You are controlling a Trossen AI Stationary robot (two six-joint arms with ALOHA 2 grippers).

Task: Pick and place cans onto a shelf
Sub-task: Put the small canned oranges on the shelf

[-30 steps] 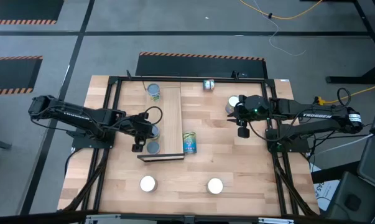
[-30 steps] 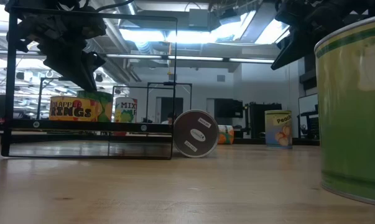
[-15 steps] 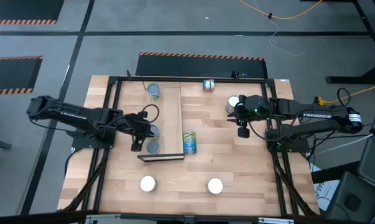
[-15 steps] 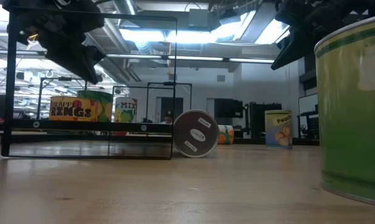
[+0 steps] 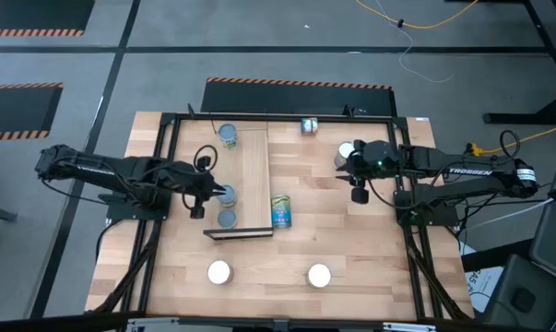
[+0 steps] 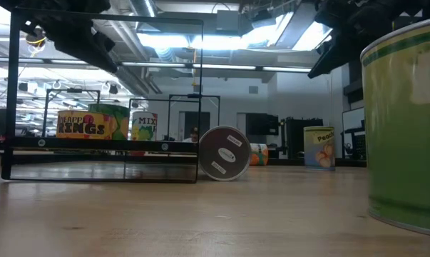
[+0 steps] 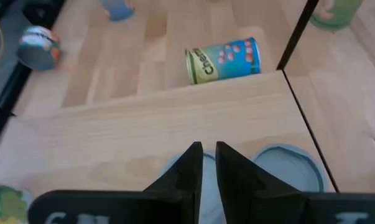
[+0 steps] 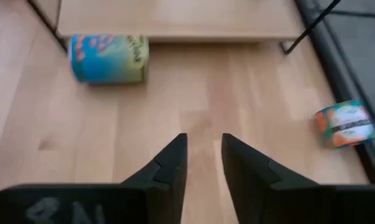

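A butcher-block tabletop [image 5: 287,254] inside a black frame sits on a grey workshop floor with hazard-striped mats; the low view looks across it into a lit room with ceiling pipes and racks.

The shelf [image 5: 253,180] lies on the left half of the table. Three cans stand upright along its left edge: one at the far end [image 5: 228,135], one midway [image 5: 224,195] and one near the dark end [image 5: 227,219]. A blue-and-yellow can [image 5: 280,211] lies on its side on the table just beside the shelf's right edge. Two white-topped cans [image 5: 219,272] wait near the front edge, and a small can [image 5: 309,125] lies at the back.

The left gripper [image 7: 209,167] hangs just left of the midway can, fingers nearly together and holding nothing. The right gripper [image 8: 204,163] hovers over bare wood on the right, next to a white-topped can [image 5: 345,153], fingers slightly parted and empty.

Judging by this, a fresh pick comes next. The toppled can would best be approached with fingers spread wide across its curved side, closing squarely so it cannot roll away. The shelf's open right column should take it.
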